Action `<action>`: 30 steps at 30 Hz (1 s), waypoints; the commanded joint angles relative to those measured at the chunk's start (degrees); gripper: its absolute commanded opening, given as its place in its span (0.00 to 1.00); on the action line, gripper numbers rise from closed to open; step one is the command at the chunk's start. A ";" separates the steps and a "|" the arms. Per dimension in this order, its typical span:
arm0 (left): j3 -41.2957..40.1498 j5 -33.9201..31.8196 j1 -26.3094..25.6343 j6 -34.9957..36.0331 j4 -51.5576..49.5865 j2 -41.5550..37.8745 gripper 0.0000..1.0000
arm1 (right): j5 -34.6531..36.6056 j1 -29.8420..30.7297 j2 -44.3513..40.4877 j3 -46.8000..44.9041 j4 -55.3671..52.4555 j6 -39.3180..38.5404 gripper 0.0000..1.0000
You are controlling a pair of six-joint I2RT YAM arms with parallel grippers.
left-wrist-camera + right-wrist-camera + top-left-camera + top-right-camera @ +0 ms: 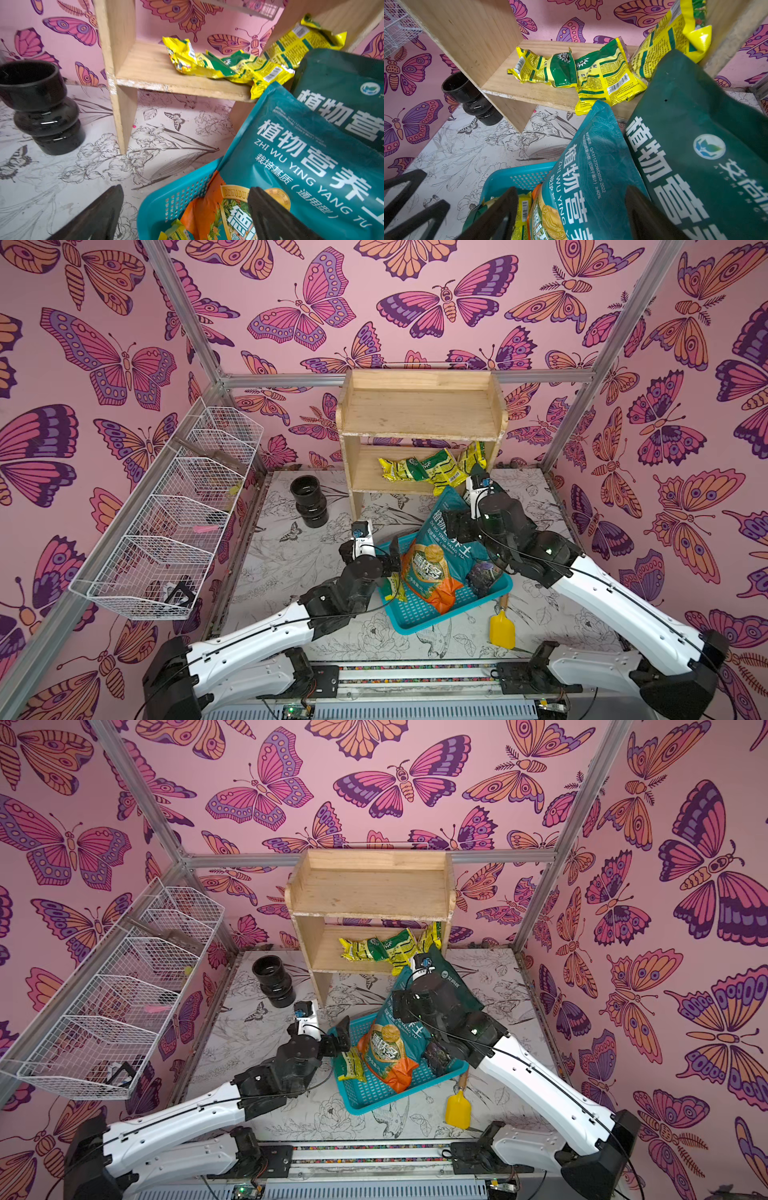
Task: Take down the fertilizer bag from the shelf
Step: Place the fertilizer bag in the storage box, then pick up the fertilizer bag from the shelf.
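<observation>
Left wrist view, left hand (pixel 186 188) spread wide, yellow fertilizer bag (pixel 173 229) below empty fingers (pixel 99 214), in basket (pixel 176 200).

Bright, even light, soft shadows; wide-angle warping at the edges.

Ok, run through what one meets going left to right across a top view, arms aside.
White wire rack → black vase → blue basket. Left out, since they overlap the basket: shelf, yellow scoop.

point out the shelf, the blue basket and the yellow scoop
shelf (pixel 419 406): top view, middle of its top board
basket (pixel 415 609): top view, bare mesh floor near the front corner
scoop (pixel 502 630): top view, yellow blade
</observation>
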 commanded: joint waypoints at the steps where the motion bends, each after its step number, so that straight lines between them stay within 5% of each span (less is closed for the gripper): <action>1: 3.34 -0.98 2.18 4.06 -1.62 -0.72 1.00 | -0.56 -0.33 -0.27 -0.21 -0.08 0.57 0.84; 9: 12.25 18.76 15.62 0.58 -2.24 4.14 0.97 | -0.04 -0.35 -0.71 -0.56 -0.27 0.70 0.84; 13: 17.92 26.82 19.37 1.16 -2.74 9.04 0.88 | 0.93 -0.57 -0.46 -0.86 -1.38 0.45 0.84; 17: 23.38 28.38 19.55 4.35 -6.12 13.80 0.78 | 0.28 -1.62 -0.31 -2.00 -1.87 1.26 0.84; 21: 24.66 31.73 20.78 -0.23 -4.94 17.82 0.70 | -0.12 -2.25 -0.58 -2.99 -1.53 1.75 0.84; 30: 20.38 28.97 21.62 -10.34 12.30 24.48 0.62 | -0.83 -2.59 -0.74 -4.08 -1.09 1.67 0.84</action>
